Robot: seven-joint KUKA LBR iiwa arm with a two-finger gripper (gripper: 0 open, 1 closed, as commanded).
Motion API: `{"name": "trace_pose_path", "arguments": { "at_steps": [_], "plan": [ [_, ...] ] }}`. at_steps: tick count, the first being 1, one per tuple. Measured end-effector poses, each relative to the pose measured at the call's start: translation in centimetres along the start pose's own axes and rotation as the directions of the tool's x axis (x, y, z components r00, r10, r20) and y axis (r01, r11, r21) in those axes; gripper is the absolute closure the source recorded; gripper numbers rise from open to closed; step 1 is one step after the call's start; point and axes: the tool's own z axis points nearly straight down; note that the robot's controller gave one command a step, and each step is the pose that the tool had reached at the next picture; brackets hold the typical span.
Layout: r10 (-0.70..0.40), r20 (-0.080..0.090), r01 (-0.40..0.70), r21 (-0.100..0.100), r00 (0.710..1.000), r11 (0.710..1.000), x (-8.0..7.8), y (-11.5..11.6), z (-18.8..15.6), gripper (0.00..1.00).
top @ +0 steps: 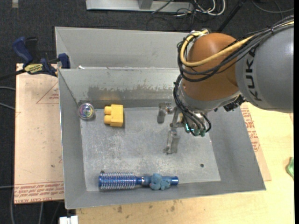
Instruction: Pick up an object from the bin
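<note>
The tool (167, 128) hangs right of the frame's centre, over a bare stretch of the grey bin (140, 80) floor. Its two metal fingers (171, 143) stand apart, one toward the upper left and one toward the lower right, and nothing lies between them, so it grips nothing. Above it, the rounded orange cover (210, 69), wrapped in black and yellow cables (187, 48), joins the grey arm (273, 69), which comes in from the right of the frame.

Left of the tool and well apart from it, near the foot of the back wall, sits a yellow block (114, 115) with two short studs facing left. Just beside it, further left in the floor's upper left corner, is a small shiny ball (86, 111).

Below the tool, along the lower edge of the floor, lies a blue hairbrush (135, 181). Its long axis runs left to right across the frame, nearly parallel to the front wall. The ribbed bristle head is at the left and the handle points right, with a lumpy blue part around the handle's middle.
</note>
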Motion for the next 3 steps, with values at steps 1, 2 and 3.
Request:
{"name": "trace_pose_path", "arguments": {
  "at_steps": [1,2,3],
  "plan": [
    [-0.221,0.003,0.221,0.000,0.975,0.975,4.0,2.2,12.0,0.00],
    [-0.329,0.020,0.329,0.001,0.944,0.944,5.4,9.1,14.4,0.00],
    [-0.322,0.007,0.322,0.001,0.947,0.947,5.7,8.7,14.6,1.00]
  ]
}}
